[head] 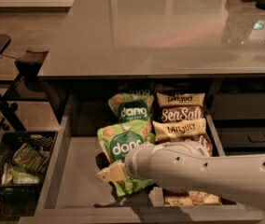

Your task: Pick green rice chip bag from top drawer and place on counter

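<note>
The top drawer (72,181) stands pulled open under the counter (156,27). Two light green rice chip bags lie in it: a near one (121,146) and a far one (131,107) behind it. My gripper (111,173) sits low in the drawer at the near bag's lower edge, its cream-coloured fingers on the bag's bottom left corner. My white arm (202,171) reaches in from the right and covers the bag's lower right part.
Brown-and-cream Sea Salt bags (181,113) lie to the right of the green bags, one more (188,199) under my arm. A black basket (16,164) with packets stands on the floor at the left. Dark drawer fronts (249,136) are at the right.
</note>
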Tool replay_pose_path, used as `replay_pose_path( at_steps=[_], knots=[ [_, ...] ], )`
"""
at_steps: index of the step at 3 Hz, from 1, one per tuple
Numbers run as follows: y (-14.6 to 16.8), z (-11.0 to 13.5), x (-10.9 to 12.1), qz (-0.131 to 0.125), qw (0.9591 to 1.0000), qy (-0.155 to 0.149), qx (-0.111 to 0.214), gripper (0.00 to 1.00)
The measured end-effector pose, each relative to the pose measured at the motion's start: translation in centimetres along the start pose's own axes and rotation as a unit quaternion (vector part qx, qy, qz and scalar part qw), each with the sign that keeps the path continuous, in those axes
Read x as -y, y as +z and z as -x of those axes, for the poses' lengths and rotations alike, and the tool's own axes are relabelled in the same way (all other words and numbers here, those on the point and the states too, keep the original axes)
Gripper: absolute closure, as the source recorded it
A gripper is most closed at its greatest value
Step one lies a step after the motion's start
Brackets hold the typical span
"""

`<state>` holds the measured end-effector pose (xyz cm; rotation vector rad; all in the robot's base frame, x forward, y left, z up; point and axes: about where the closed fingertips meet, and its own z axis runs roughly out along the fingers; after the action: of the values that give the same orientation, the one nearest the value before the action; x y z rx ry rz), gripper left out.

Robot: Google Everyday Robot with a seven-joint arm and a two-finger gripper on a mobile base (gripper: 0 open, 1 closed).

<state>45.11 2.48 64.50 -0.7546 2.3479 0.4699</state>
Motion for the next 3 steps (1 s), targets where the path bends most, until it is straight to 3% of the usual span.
replay_pose_path(
  at_steps=[1, 2, 3],
  knots=[
    [0.5, -0.6, 0.4, -0.001, 0.9999, -0.003, -0.011, 0.02],
    [1.4, -1.8, 1.5, -0.005, 0.9993, -0.005, -0.036, 0.24],
    [1.5, -1.5, 1.6, -0.006, 0.9993, -0.006, -0.035, 0.47]
  ],
)
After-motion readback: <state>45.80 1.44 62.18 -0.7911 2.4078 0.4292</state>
